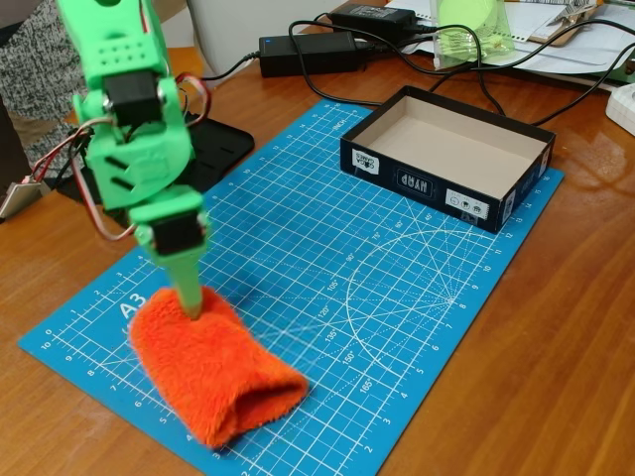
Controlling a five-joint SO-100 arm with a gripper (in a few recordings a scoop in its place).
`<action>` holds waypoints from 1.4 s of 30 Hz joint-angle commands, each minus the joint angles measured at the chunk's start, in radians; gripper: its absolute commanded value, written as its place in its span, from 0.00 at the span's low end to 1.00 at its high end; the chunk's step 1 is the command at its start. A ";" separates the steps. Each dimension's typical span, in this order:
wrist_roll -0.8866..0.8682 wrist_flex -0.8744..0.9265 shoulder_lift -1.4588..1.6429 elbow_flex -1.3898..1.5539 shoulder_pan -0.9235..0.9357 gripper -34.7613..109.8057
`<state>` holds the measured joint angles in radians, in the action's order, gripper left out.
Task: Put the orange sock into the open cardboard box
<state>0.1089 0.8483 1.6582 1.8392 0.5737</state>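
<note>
Fixed view, pincer on orange sock near mat edge, open cardboard box well apart

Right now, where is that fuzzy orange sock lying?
In the fixed view the orange sock lies at lower left on the blue cutting mat, under the green gripper, far from the open cardboard box at upper right.

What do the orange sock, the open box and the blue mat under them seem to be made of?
Orange sock: plush, fuzzy fabric, going by its matted pile. Open box: apparently cardboard, plain tan inside, dark printed outside. Blue mat: smooth, matte sheet, probably plastic or rubber, printed with a white grid.
</note>
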 commanded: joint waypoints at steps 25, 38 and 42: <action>-0.284 -0.169 0.314 0.195 -1.069 0.31; -0.288 -0.184 0.517 0.290 -1.003 0.57; -0.279 -0.193 0.594 0.298 -0.976 0.60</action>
<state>-0.1626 0.6611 2.1644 2.1322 -0.4111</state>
